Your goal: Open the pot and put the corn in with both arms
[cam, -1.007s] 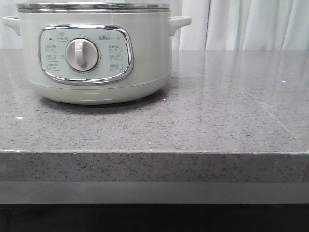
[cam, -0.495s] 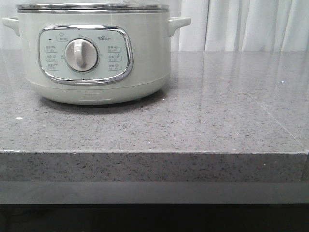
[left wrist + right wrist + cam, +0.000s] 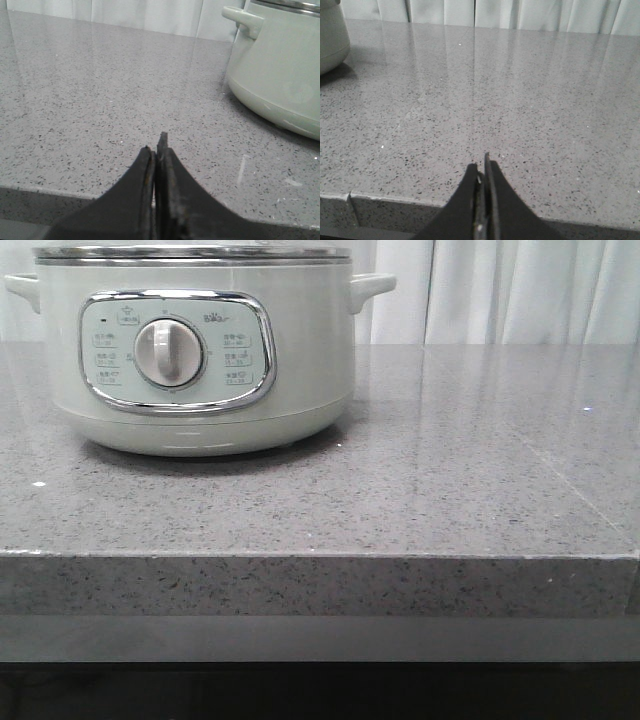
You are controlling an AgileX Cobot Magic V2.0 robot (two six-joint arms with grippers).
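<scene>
The pale grey-green pot [image 3: 195, 360] stands at the back left of the grey stone counter, its steel-rimmed lid [image 3: 190, 254] on, its dial [image 3: 168, 353] facing me. The left wrist view shows its side and one handle [image 3: 245, 20]. The right wrist view shows only an edge of the pot [image 3: 331, 42]. My left gripper [image 3: 156, 145] is shut and empty, low at the counter's front edge. My right gripper [image 3: 482, 167] is shut and empty, also at the front edge. Neither gripper shows in the front view. The corn is out of view.
The grey speckled counter [image 3: 450, 470] stretches to the right of the pot, with its front edge [image 3: 320, 555] near me. White curtains [image 3: 500, 290] hang behind it.
</scene>
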